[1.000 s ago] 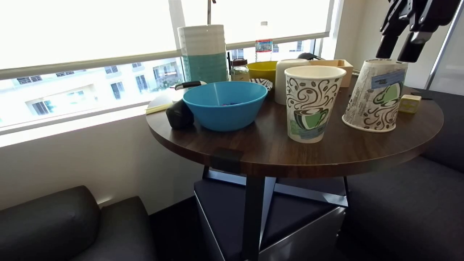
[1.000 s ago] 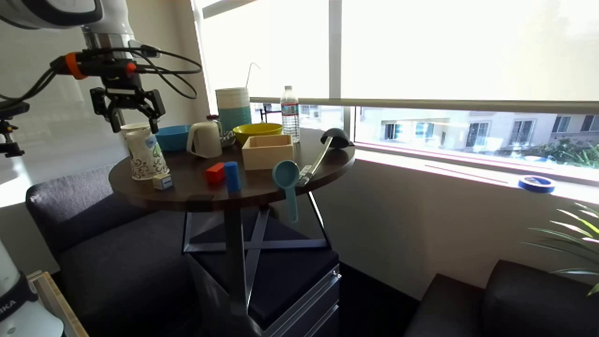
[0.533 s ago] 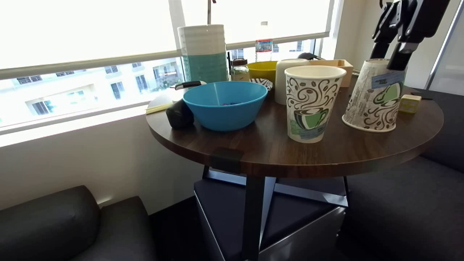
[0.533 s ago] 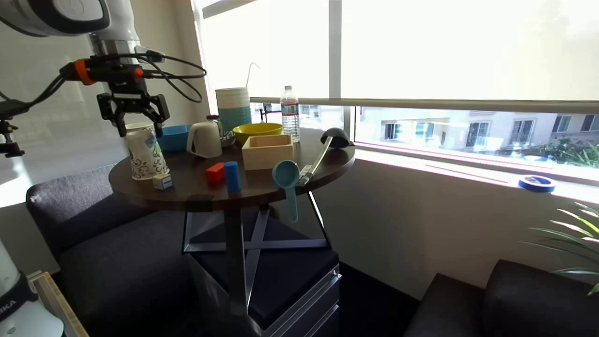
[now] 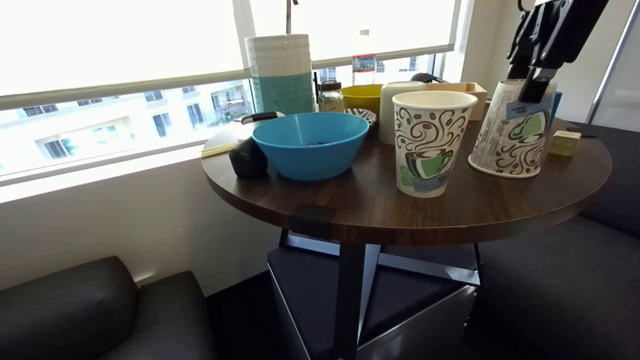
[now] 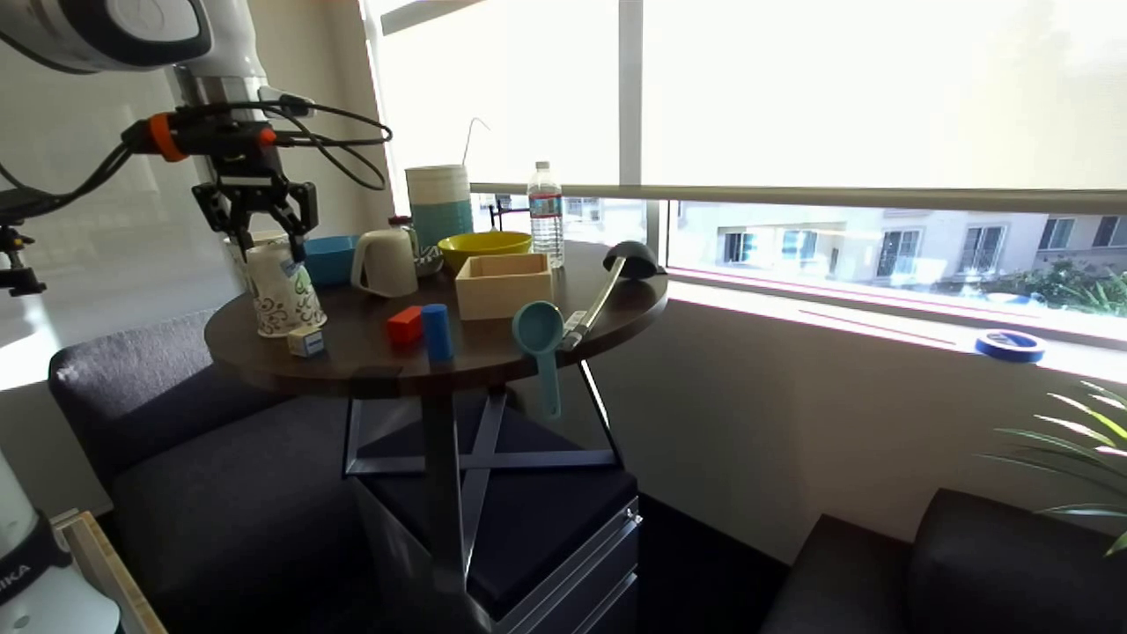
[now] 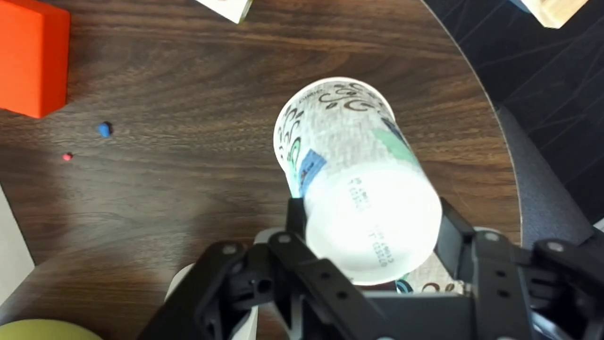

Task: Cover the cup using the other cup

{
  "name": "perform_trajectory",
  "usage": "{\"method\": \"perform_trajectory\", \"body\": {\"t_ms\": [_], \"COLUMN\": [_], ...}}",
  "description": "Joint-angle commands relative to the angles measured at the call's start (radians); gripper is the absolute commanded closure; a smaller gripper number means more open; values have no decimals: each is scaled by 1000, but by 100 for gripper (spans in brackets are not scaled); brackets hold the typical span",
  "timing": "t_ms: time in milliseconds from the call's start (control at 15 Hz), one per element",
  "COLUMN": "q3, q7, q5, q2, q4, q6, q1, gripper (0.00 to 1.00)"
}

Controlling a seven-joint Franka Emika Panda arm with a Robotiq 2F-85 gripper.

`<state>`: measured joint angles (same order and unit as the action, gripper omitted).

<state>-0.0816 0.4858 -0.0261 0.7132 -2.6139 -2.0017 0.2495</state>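
Though wrist-view only, lettering (image 7: 380, 248) atop inverted cup (image 7: 354, 160)

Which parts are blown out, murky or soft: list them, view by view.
Both exterior views: the window shades are blown out to near white, the floor sinks to near black. Wrist view: the upturned cup glares white on its base, the print faint; the gripper looks soft, probably out of focus.
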Motion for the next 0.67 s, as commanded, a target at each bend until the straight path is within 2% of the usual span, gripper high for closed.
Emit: {"method": "perform_trajectory", "body": {"t_ms": [0, 333, 600], "q3": [24, 40, 53], "q7": [18, 31, 63], "q5": [30, 50, 48], "q2": [-10, -18, -35], "q4": [40, 110, 210], "q6": [16, 72, 165], "q1": [-11, -1, 14], "gripper": [58, 60, 60]}}
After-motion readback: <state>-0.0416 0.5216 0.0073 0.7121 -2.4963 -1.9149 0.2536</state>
